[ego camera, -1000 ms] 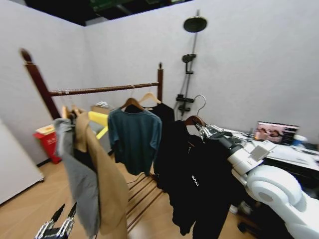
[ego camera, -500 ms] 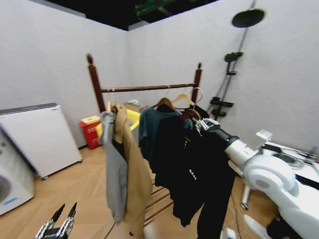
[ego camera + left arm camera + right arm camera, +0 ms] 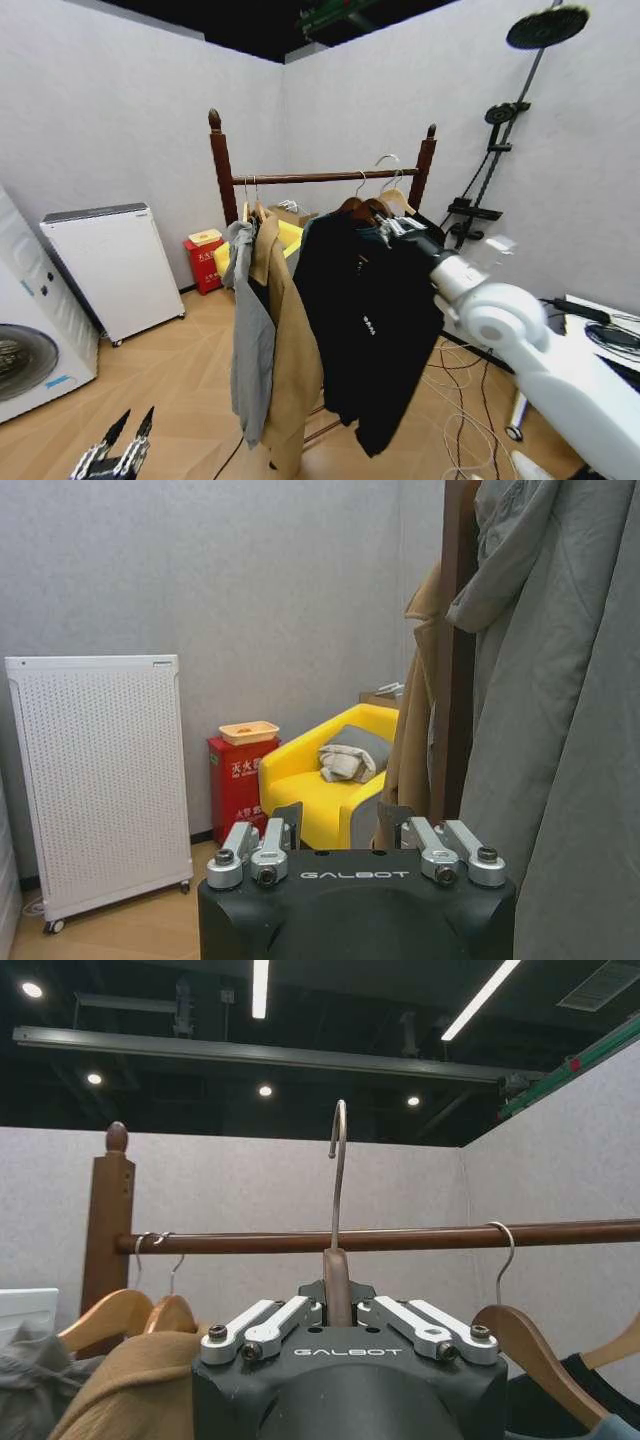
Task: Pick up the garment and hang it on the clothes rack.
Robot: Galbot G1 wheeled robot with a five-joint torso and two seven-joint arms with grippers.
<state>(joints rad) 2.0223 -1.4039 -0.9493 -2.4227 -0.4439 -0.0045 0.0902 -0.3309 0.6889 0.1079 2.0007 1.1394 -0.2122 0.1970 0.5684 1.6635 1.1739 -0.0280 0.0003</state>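
Note:
The garment (image 3: 365,320), a black long-sleeved top with small white chest lettering, hangs from a wooden hanger (image 3: 338,1280). My right gripper (image 3: 397,226) (image 3: 338,1308) is shut on the hanger's neck, just in front of the clothes rack (image 3: 215,160). The hanger's metal hook (image 3: 338,1170) reaches above the horizontal rod (image 3: 420,1237) (image 3: 320,178); whether it is over the rod I cannot tell. My left gripper (image 3: 118,452) (image 3: 340,830) stays low at the left, open and holding nothing.
A grey coat (image 3: 250,340) and a tan coat (image 3: 295,370) hang at the rack's left end, and other wooden hangers (image 3: 520,1345) sit on the rod. A white panel unit (image 3: 115,265), red box (image 3: 205,260), yellow chair (image 3: 335,785), washing machine (image 3: 25,360) and shower fixture (image 3: 500,110) stand around.
The head camera has swung, so the whole scene has shifted. My right gripper has carried the garment up to the rack, and its hook now stands at the rod among the other hangers.

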